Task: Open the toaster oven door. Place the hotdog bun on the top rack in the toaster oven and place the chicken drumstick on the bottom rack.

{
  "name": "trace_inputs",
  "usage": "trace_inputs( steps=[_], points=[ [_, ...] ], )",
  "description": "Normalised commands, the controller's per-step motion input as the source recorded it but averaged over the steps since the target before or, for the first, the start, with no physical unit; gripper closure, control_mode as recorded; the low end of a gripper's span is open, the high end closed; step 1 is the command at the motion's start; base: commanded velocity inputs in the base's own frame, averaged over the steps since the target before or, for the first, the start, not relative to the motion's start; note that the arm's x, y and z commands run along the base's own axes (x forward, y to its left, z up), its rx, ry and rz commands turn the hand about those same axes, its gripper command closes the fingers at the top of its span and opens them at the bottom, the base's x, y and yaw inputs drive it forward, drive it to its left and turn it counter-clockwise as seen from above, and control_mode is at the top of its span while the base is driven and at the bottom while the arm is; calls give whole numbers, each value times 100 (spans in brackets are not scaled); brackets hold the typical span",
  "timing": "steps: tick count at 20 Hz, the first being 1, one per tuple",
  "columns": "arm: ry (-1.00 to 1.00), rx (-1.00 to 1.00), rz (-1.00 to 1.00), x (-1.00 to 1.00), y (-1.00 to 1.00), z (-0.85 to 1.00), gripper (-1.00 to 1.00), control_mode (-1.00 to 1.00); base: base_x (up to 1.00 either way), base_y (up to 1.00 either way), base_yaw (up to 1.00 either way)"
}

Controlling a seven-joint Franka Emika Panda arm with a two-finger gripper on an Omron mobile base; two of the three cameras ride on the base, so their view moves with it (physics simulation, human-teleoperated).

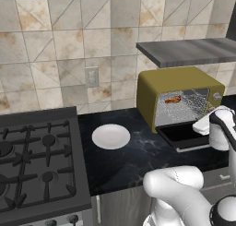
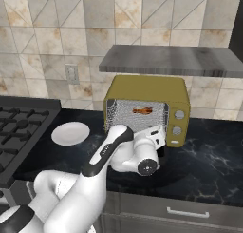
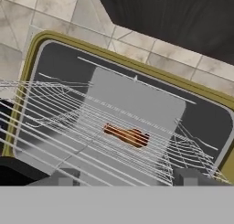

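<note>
door (image 1: 182, 136) is down, one orange-brown piece (image 3: 126, 135) sits on a rack in the oven (image 2: 148, 90). bun nowhere obvious. gripper (image 3: 123, 181) empty, fingers apart.

Render lighting was flat and even in all three views, no clear single source. Tiled wall (image 1: 55, 40) was bright and evenly lit; black counter (image 1: 133, 156) stayed dark with faint marble veining, no hard glare. Soft shadow sat under the grey shelf (image 2: 171, 61) in the upper right of the right base view. Toaster oven (image 1: 179, 98) interior read bright silver, the mesh speckled and noisy. Hand view was soft: rack wires (image 3: 91, 122) aliased into jagged streaks, and the finger tips (image 3: 61, 178) at the bottom edge were blurred. No obvious edge distortion. White plate (image 1: 110, 136) was near blown out, no surface detail.
</note>
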Motion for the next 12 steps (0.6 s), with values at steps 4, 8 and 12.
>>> trace_inputs(
  steps=[4,8,12],
  points=[
    [0,3,-3,-24,-13,28,-100,-100,0,0,0],
    [-2,0,-5,-10,-11,31,-100,-100,0,0,0],
    [-1,0,-6,-26,-14,30,-100,-100,0,0,0]
  ],
)
